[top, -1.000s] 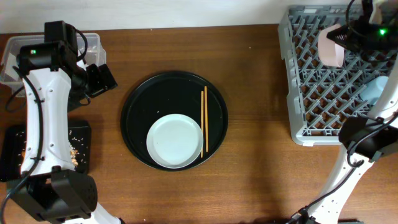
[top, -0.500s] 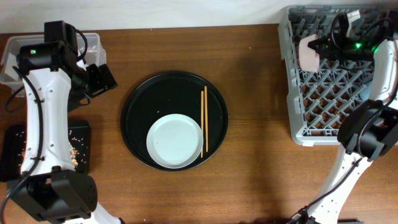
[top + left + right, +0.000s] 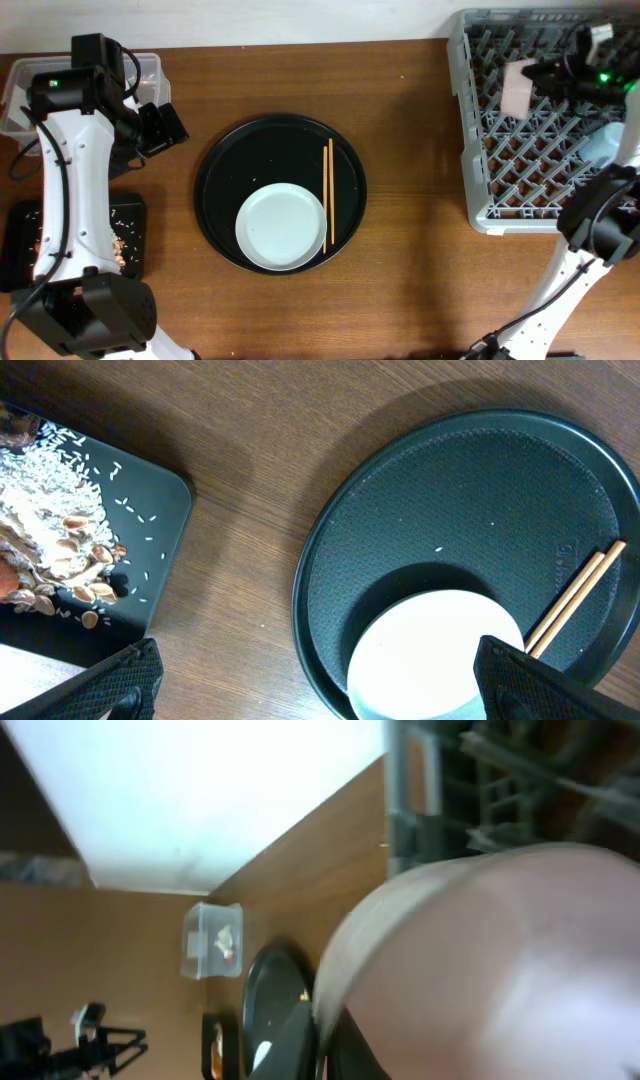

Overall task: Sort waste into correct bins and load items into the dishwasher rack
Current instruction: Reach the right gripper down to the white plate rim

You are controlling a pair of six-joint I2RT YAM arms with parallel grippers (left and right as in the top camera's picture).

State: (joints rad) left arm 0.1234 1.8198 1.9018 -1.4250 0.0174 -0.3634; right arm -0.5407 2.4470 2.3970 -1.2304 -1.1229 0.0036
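Observation:
My right gripper point(image 3: 546, 76) is shut on the rim of the white-pinkish bowl point(image 3: 518, 87), holding it on edge over the back left part of the grey dishwasher rack point(image 3: 480, 170). The bowl fills the lower right of the right wrist view point(image 3: 500, 950). A light blue cup point(image 3: 603, 146) lies in the rack at the right. The white plate point(image 3: 281, 227) and the chopsticks point(image 3: 330, 195) lie on the round black tray point(image 3: 250, 150). My left gripper point(image 3: 160, 128) hangs open and empty left of that tray; its view shows the plate point(image 3: 430, 660) and chopsticks point(image 3: 575, 592).
The clear tub point(image 3: 152, 68) stands at the back left, partly hidden by my left arm, and holds a tissue and a red wrapper point(image 3: 228, 952). The shallow black tray point(image 3: 128, 238) with rice and food scraps point(image 3: 50, 540) lies at the front left.
My right gripper swung the bowl left over the rack, then back a little to the right, turning it more on edge. The left arm has not moved.

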